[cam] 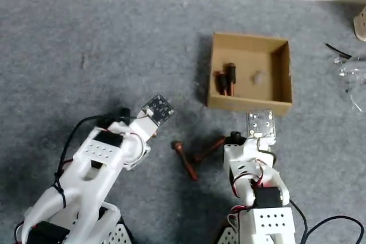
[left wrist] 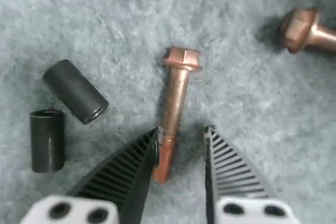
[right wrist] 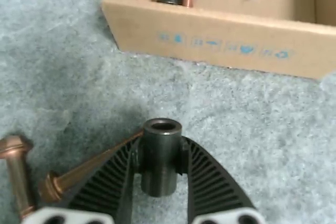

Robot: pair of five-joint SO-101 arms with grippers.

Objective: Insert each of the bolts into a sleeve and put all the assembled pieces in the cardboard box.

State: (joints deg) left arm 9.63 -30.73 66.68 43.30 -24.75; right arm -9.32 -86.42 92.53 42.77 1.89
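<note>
My left gripper [left wrist: 181, 129] is open low over the grey carpet, its fingers on either side of the threaded end of a copper bolt [left wrist: 176, 98]. Two black sleeves [left wrist: 76, 90] [left wrist: 47, 140] lie beside it and a second bolt's head [left wrist: 302, 27] is farther off. My right gripper [right wrist: 160, 148] is shut on an upright black sleeve [right wrist: 160, 156], close in front of the cardboard box [right wrist: 220, 40]. Both loose bolts [cam: 186, 161] [cam: 209, 148] lie between the arms. The box [cam: 249, 38] holds two assembled pieces [cam: 226, 78].
Cables and clear plastic bits [cam: 349, 67] lie at the right edge of the carpet. The left arm's body [cam: 108, 152] covers the ground at lower left. A pale smudge [cam: 258, 76] marks the box floor.
</note>
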